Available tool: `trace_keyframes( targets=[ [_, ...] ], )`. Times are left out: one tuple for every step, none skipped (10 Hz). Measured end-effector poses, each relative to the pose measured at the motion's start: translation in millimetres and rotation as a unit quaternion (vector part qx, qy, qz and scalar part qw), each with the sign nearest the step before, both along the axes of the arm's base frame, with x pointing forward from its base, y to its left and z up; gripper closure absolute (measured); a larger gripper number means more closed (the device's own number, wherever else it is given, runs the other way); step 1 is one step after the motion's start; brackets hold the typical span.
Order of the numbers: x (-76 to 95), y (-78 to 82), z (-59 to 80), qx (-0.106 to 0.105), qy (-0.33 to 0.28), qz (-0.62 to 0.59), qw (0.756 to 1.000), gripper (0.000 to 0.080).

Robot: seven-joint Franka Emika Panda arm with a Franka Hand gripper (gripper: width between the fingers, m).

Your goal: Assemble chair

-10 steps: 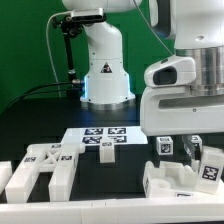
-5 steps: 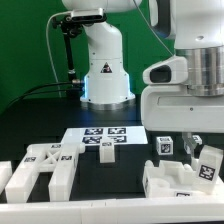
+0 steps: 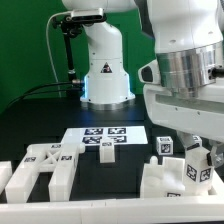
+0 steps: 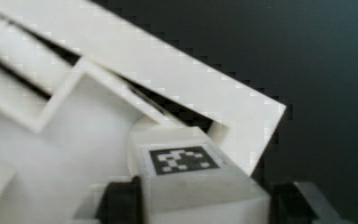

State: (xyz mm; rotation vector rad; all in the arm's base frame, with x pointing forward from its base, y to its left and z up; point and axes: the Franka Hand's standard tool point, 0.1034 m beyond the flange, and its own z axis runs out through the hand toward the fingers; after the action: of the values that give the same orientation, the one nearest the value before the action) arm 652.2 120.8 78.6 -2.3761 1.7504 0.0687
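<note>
A: What is seen, from the biggest thing down?

B: The robot arm [image 3: 185,70] is seen filling the exterior view's right, bent over a black table [image 3: 40,115]. Loose white chair parts are spread on the table. A slotted frame [image 3: 40,172] is laid at the exterior view's left, and a chunky part [image 3: 160,185] is set at the right, under the arm. The marker board [image 3: 100,138] is laid between them, farther back.

A: Where is the gripper placed?

B: The gripper [image 3: 197,155] is positioned directly over the chunky part. A tagged block [image 4: 181,160] is found between its two fingers [image 4: 119,205], with the tag turned toward the wrist camera. Slanted white bars are seen right behind the block.

A: Is the block clamped?

B: Yes, most likely. The fingers are set part-way apart, one on either side of the block. A small tagged cube [image 3: 165,147] is seen standing just beside the gripper, on the side toward the marker board.
</note>
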Motion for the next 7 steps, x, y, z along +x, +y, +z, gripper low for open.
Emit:
trace_keyframes(
  targets=[
    [3.5,-2.1,-0.1,0.009,-0.006,-0.052,0.999,0.0491],
    [3.7,-2.7,-0.1,0.014,-0.008,-0.096,0.995,0.0491],
    [2.4,-1.3,-1.0,0.014,-0.005,-0.095,0.995,0.0491],
    [2.5,-1.4,-1.1,0.012,-0.008,-0.08,0.997,0.0376],
    [2.0,-2.0,-2.3,0.006,-0.015,-0.035,0.999,0.0241],
    [1.0,-3.3,-4.5,-0.002,-0.026,0.053,0.998,0.0172],
    [-0.8,-3.7,-5.8,-0.011,-0.031,0.164,0.986,0.0172]
  ],
)
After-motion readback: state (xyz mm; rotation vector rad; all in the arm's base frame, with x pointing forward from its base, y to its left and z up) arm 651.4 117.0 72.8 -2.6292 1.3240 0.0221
